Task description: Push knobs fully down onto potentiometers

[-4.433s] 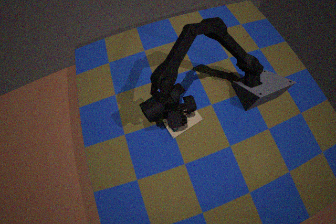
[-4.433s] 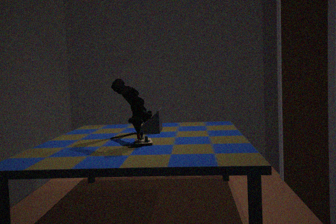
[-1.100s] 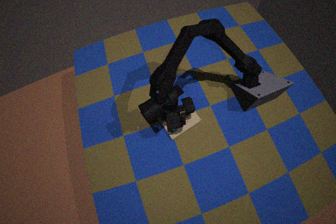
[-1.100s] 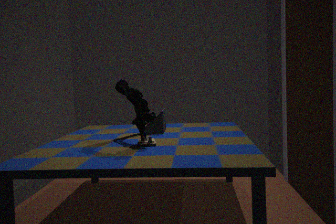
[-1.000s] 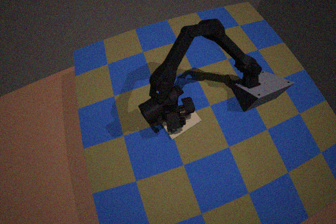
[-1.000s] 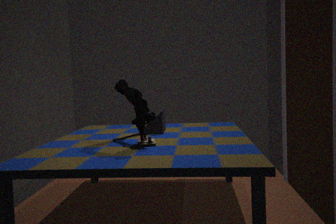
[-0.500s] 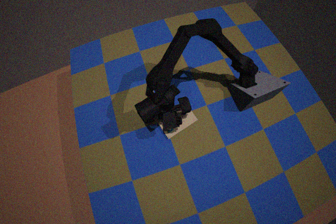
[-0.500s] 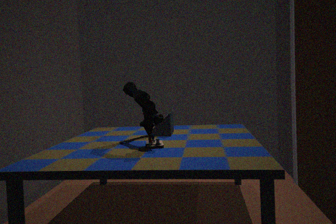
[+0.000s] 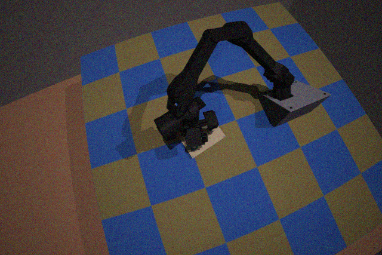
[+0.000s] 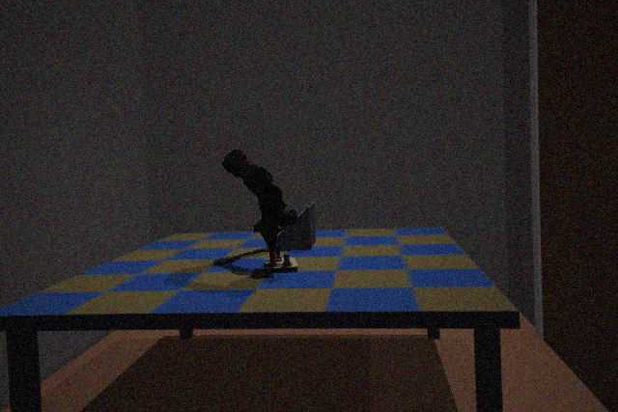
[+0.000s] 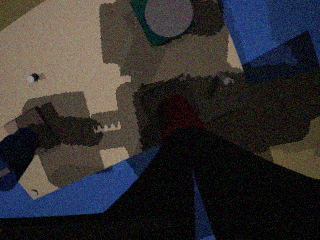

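The cream circuit board (image 9: 218, 137) (image 10: 292, 265) (image 11: 65, 35) stands on the table. In the wrist view a red knob (image 11: 176, 112) is right at the tips of my gripper (image 11: 187, 138), which is shut with nothing seen between its fingers. The tips are at or just above the knob's top and cover part of it; whether they touch cannot be told. A dark blue knob (image 11: 17, 150) stands near the board's left edge in the wrist view. The potentiometers under both knobs and the gaps beneath them are in shadow or hidden. The gripper body hides the knobs in the top view.
A teal square part with a grey round top (image 11: 169, 14) stands on the board beyond the red knob. A small pale-tipped pin (image 11: 33, 78) rises from the board. The arm's grey base block (image 9: 304, 96) is on the blue and ochre checkered table (image 9: 231, 205).
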{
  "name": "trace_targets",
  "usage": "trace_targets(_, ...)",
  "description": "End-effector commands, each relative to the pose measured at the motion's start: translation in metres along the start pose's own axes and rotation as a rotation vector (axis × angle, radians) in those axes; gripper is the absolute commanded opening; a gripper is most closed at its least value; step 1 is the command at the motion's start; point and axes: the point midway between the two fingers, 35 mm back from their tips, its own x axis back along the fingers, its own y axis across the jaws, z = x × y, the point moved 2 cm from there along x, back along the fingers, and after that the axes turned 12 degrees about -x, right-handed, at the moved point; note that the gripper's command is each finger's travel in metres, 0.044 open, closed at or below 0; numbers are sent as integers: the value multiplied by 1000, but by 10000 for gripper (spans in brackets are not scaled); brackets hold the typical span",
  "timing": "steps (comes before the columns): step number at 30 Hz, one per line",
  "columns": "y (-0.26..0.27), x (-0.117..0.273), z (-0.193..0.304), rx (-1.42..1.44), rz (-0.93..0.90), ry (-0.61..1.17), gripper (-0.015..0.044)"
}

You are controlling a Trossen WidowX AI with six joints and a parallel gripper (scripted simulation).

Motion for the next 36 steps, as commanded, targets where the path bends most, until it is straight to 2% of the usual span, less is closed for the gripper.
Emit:
trace_targets(1,-3,-25,3,-24,-26,18,0)
trace_targets(35,-4,23,2,-24,-27,17,0)
trace_targets(36,-2,17,2,-17,-29,24,26)
